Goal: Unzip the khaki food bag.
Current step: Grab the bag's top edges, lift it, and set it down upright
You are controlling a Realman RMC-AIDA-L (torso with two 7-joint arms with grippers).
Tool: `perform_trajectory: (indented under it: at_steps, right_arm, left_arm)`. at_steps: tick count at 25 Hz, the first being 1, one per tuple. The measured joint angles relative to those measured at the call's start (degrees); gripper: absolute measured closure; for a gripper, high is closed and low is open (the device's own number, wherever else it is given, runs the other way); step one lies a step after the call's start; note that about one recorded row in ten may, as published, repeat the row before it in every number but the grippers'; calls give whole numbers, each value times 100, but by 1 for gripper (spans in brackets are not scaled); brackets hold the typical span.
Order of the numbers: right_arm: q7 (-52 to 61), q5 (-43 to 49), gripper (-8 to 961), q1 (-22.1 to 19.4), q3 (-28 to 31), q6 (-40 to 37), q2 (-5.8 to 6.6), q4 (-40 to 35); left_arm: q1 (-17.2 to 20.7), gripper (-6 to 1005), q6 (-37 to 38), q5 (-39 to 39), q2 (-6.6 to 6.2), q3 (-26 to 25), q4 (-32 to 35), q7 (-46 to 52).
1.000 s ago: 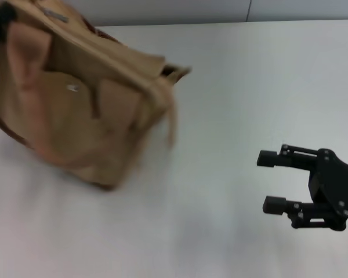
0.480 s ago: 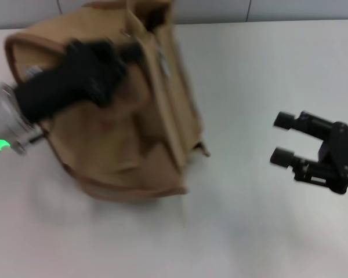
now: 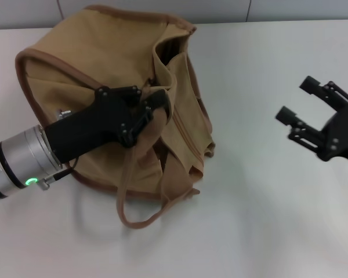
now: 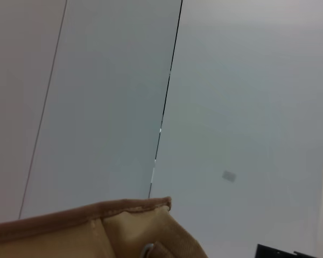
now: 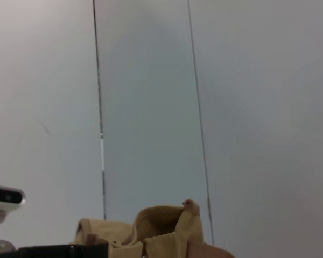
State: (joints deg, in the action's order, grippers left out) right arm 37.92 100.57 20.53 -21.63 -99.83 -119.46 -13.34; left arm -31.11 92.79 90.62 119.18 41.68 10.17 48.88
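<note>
White table (image 3: 261, 231) under everything, pale wall panels (image 4: 107, 107) with thin dark seams behind its far edge. On the table's left half, reaching almost to that far edge, the khaki food bag (image 3: 75, 75): slumped and tipped over, tan canvas bulging, brown edge trim (image 3: 46, 61) curving round the upper panel, top gaping dark near the far right corner. In front of the bag, one webbing handle (image 3: 130, 202) trailing in a loose loop onto the table; beside it a second strap (image 3: 180, 179) hanging down the bag's near right side. Across the bag's near left side, the left arm, silver cuff with a green light (image 3: 30, 182) just off the bag's left edge, black wrist lying over the canvas. At the bag's middle, the left gripper (image 3: 153, 107), pressed into the folds by the opening; the bag's fabric is pinched between its fingers. Well apart from the bag, to its right over bare table, the right gripper (image 3: 298, 101), jaws spread wide, holding nothing, rubber fingertips (image 3: 284, 114) pointing back toward the bag. In the left wrist view, only a trimmed corner of the bag (image 4: 124, 223) against the wall panels. In the right wrist view, the bag's crumpled top (image 5: 161, 228) low against the same wall, farther off. Zipper pull not made out in any view.
</note>
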Motion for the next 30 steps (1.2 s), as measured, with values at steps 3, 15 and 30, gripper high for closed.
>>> perform_trajectory:
  at_steps: [3, 15, 30]
  right_arm:
    - [-1079, -84, 177, 114, 0, 183, -11, 641]
    - [-4121, -361, 177, 527, 225, 822, -43, 2785]
    - [-5485, -339, 177, 705, 747, 1455, -41, 3733]
  left_arm:
    - [1, 941, 130, 4, 0, -23, -85, -2]
    - [-45, 942, 549, -59, 0, -5, -330, -5]
    - [-34, 942, 596, -64, -1, 5, -559, -208]
